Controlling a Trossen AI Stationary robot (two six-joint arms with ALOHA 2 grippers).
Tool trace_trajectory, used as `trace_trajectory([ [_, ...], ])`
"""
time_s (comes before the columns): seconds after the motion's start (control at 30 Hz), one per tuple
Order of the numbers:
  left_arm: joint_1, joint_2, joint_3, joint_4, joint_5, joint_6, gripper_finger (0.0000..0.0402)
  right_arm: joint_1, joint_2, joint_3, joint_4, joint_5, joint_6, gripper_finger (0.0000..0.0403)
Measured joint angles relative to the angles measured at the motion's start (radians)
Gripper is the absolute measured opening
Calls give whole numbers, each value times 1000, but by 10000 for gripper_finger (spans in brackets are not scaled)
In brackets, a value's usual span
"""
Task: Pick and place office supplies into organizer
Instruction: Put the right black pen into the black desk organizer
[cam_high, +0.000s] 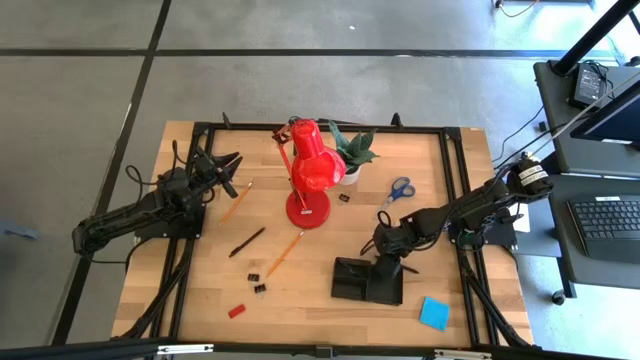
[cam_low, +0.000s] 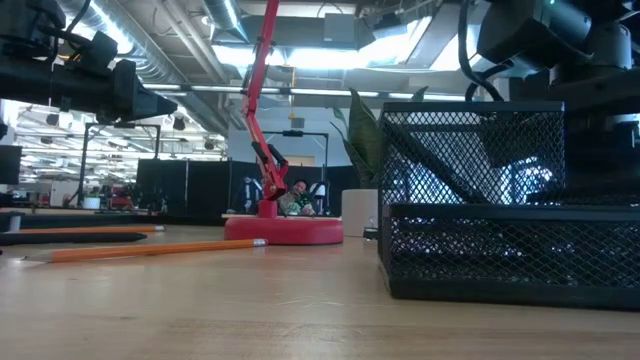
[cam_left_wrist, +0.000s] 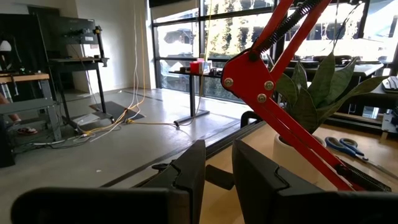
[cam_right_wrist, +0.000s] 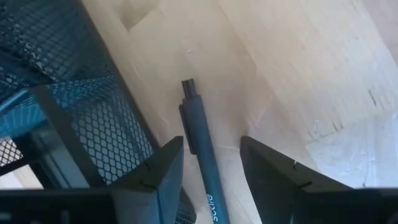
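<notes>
My right gripper (cam_right_wrist: 211, 171) is open, low over the table at the far right corner of the black mesh organizer (cam_high: 368, 280) (cam_right_wrist: 68, 106). Its fingers stand on either side of a black pen (cam_right_wrist: 200, 146) that lies on the wood beside the organizer's wall, with a gap at each side. My left gripper (cam_high: 226, 170) (cam_left_wrist: 217, 177) is open and raised near the table's far left, facing the red lamp. Loose on the table lie blue-handled scissors (cam_high: 400, 190), two orange pencils (cam_high: 236, 203) (cam_high: 285, 252), another black pen (cam_high: 247, 241), black clips (cam_high: 260, 280), a red block (cam_high: 236, 311) and a blue note pad (cam_high: 434, 313).
The red desk lamp (cam_high: 310, 175) stands mid-table, its base (cam_low: 283, 230) on the wood. A green potted plant (cam_high: 352, 150) is just right of it, with one clip (cam_high: 343, 197) near the lamp base. Bare wood lies between the lamp and the organizer.
</notes>
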Motion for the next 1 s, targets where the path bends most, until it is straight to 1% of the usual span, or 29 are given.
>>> trace_trajectory([
  [0.1, 0, 0, 0, 0, 0, 0, 74, 0, 1, 0, -3, 16, -7, 165],
  [0.4, 0, 0, 0, 0, 0, 0, 74, 2, 3, -2, -22, 53, -105, 165],
  [1.0, 0, 0, 0, 0, 0, 0, 74, -3, 2, -2, -119, 175, -105, 166],
])
